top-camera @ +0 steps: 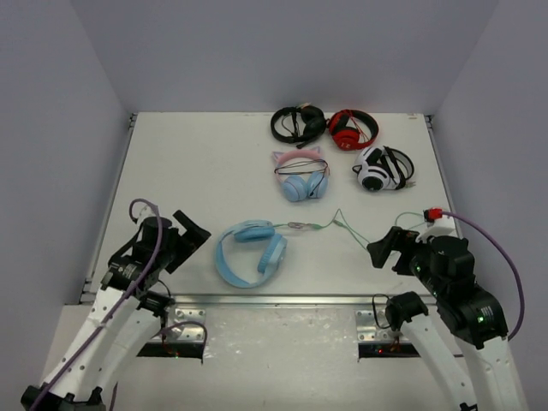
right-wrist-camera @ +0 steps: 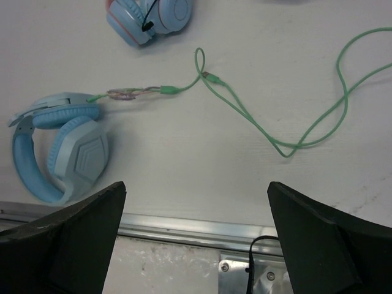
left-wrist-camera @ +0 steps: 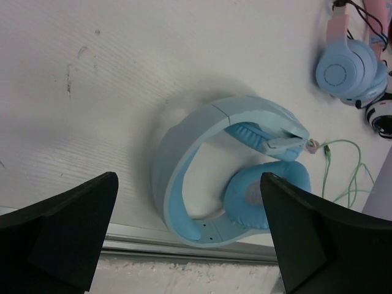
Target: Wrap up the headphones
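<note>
Looking down, I see one light blue headphones (top-camera: 250, 251) lying flat near the table's (top-camera: 197, 163) 6 o'clock edge. Its single green cable (top-camera: 338, 224) trails loose toward 3 o'clock. The left gripper (top-camera: 192, 229) and right gripper (top-camera: 387, 246) flank it, both spread wide and empty. Four others lie toward 12 o'clock: black pair (top-camera: 297, 124), red pair (top-camera: 354, 128), cat-ear pair (top-camera: 300, 177), white-and-black pair (top-camera: 381, 169).
</note>
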`<state>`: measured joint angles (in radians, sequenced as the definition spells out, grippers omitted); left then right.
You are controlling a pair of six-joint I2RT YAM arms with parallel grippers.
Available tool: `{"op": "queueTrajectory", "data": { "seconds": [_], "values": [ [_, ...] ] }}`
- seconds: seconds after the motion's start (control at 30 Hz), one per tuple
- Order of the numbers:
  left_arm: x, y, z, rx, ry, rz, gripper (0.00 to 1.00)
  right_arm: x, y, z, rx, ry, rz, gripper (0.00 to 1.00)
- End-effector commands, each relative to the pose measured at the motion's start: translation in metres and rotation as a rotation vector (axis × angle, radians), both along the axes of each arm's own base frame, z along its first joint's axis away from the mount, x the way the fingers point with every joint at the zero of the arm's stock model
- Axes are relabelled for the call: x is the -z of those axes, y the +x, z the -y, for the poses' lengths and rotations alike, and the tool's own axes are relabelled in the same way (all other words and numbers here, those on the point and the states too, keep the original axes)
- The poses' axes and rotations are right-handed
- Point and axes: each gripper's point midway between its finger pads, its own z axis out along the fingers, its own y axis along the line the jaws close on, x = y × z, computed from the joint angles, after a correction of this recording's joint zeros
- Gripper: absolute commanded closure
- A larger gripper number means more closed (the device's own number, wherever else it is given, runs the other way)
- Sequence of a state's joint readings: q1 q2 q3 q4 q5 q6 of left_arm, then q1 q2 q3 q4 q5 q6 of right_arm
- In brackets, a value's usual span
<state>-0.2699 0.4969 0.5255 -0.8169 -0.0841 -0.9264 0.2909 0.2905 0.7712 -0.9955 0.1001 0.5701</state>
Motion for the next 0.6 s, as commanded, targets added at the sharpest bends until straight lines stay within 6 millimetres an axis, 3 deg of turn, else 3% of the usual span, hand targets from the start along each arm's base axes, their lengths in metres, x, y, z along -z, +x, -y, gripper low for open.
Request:
{"op": "queueTrajectory", "data": {
  "seconds": [0.0, 0.07, 0.1, 0.13, 0.17, 0.3, 0.4, 0.57],
  "values": [
    [0.001, 0.026, 0.004, -0.047, 0.02, -0.009, 0.0, -0.01, 0.018, -0.02, -0.044, 0.084, 0.054, 0.01],
    [0.016, 0.03, -0.001, -0.079, 0.118, -0.057, 0.0, -0.009, 0.021, -0.026, -0.058, 0.112, 0.054, 0.01],
    [0.024, 0.023, 0.017, -0.053, 0.122, -0.094, 0.0, -0.008, 0.022, -0.027, -0.058, 0.116, 0.049, 0.01],
    [0.041, 0.018, 0.02, -0.051, 0.188, -0.152, 0.0, -0.007, 0.023, -0.027, -0.057, 0.118, 0.046, 0.01],
    [0.047, 0.006, 0.043, -0.012, 0.173, -0.167, 0.0, -0.005, 0.024, -0.027, -0.057, 0.115, 0.04, 0.01],
    [0.071, -0.021, 0.061, 0.002, 0.231, -0.22, 0.0, 0.002, 0.02, -0.028, -0.077, 0.1, 0.021, 0.01],
    [0.08, -0.029, 0.065, 0.019, 0.252, -0.212, 0.0, 0.002, 0.016, -0.026, -0.081, 0.085, 0.029, 0.01],
    [0.112, -0.035, 0.067, 0.048, 0.305, -0.256, 0.01, -0.005, 0.012, -0.018, -0.069, 0.055, 0.061, 0.01]
  ]
}}
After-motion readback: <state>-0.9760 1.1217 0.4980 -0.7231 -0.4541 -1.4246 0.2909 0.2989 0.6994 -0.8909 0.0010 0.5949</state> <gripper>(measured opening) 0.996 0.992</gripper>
